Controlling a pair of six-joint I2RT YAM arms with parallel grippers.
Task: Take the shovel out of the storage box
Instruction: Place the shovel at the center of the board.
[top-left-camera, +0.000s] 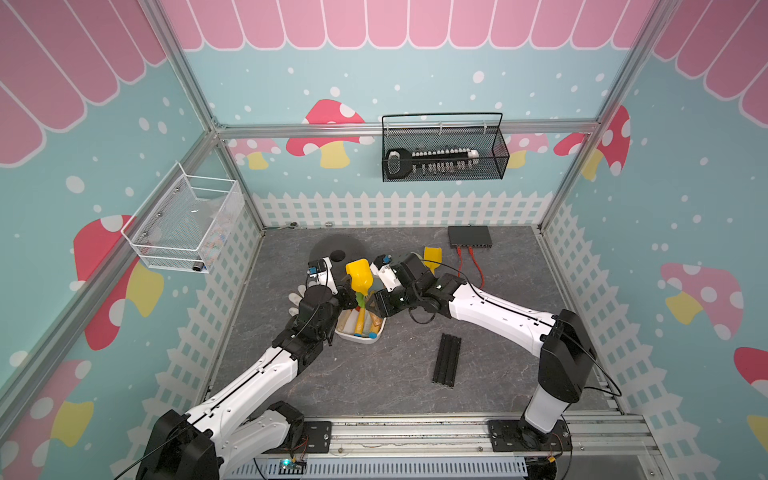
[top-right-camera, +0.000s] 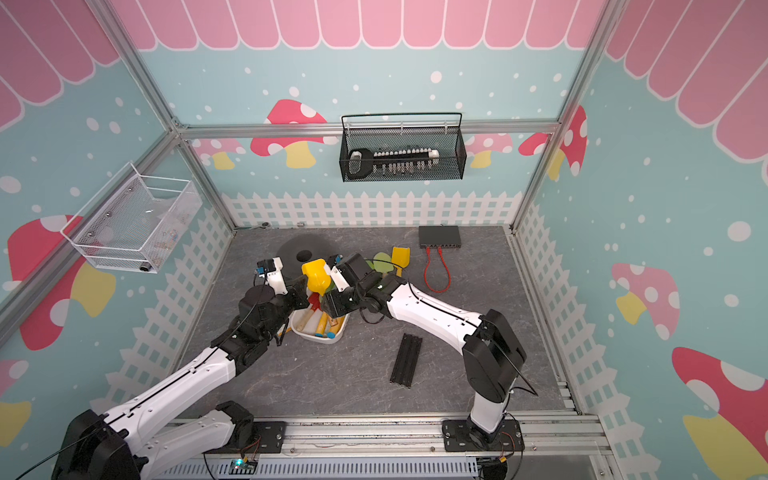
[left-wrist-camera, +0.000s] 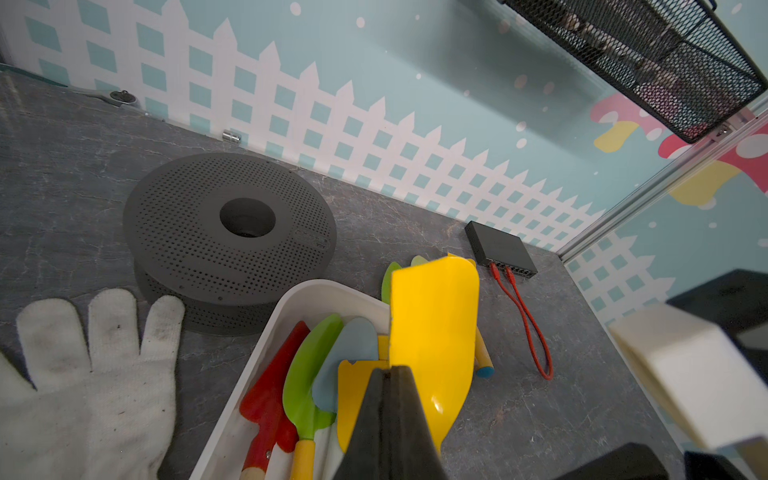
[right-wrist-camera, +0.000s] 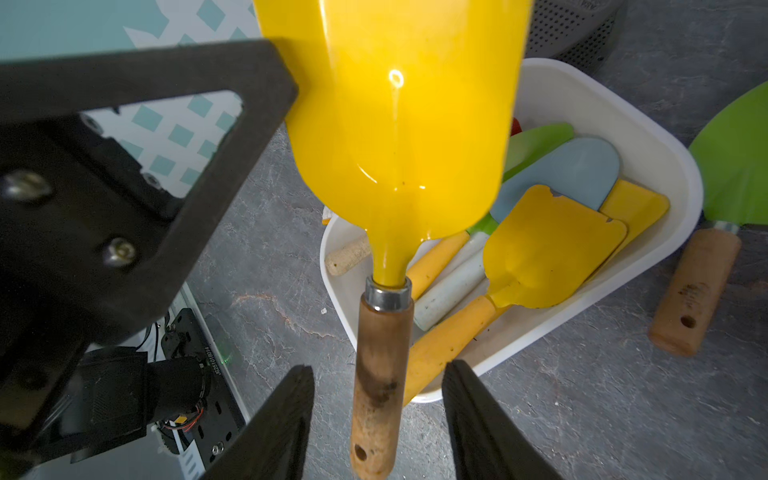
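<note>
The shovel (top-left-camera: 358, 275) looks light and stiff, but its glossy yellow blade (right-wrist-camera: 399, 104) is probably slippery, so the wooden handle (right-wrist-camera: 384, 332) is the better hold. The left gripper (left-wrist-camera: 388, 374) is closed, pinching the blade's edge and holding it over the storage box (right-wrist-camera: 660, 145) below. The right gripper (right-wrist-camera: 377, 370), reaching in opposite, is standing open, with the handle untouched between its jaws.

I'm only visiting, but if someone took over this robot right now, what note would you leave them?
Left gripper: shut on the blade edge of the yellow shovel.
Right gripper: open, jaws either side of the shovel's wooden handle, not gripping.
Shovel: held in the air over the storage box; other shovels lie inside.
Done: shovel lifted out.
Left: probably hand it to the right gripper and set it on the table.
</note>
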